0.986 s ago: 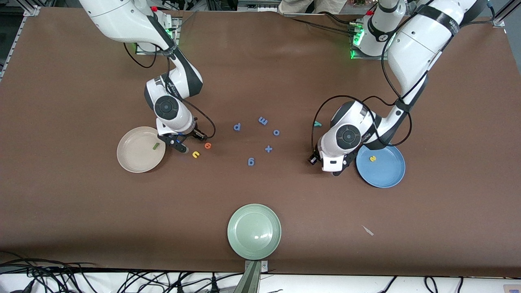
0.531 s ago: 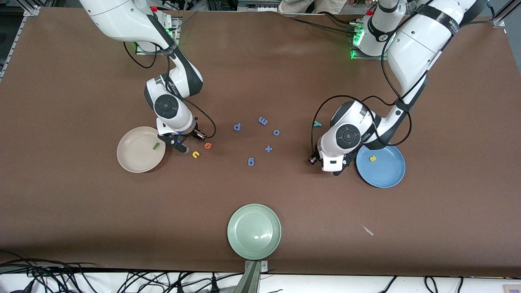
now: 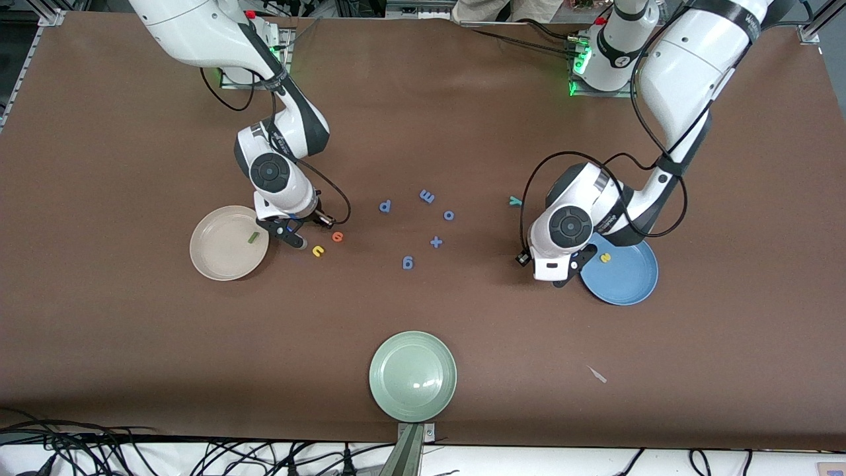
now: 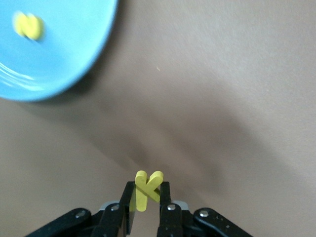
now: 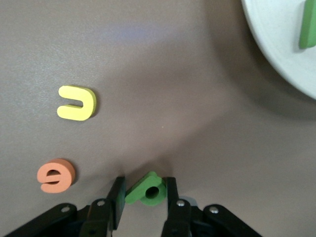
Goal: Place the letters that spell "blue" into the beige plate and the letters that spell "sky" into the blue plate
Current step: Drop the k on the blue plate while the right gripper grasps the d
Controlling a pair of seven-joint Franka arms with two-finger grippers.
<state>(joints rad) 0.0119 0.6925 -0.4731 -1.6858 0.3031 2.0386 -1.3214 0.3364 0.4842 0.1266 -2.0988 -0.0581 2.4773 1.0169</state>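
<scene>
L gripper (image 4: pixel 147 207) is pinching yellow "k" (image 4: pixel 146 187) beside blue plate (image 3: pixel 628 281) for drop-off w/ yellow "s" (image 3: pixel 604 258); R gripper (image 5: pixel 143 205) is clamping green "b" (image 5: pixel 146 190) on table near beige plate (image 3: pixel 218 261) holding green "l" (image 3: pixel 252 238).

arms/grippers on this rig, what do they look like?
Two white arms with dark grey joint bands and round dark caps at the wrists, black cables looping alongside. Left gripper and right gripper: black two-finger jaws with silver screws. Green lights glow at both bases.
</scene>
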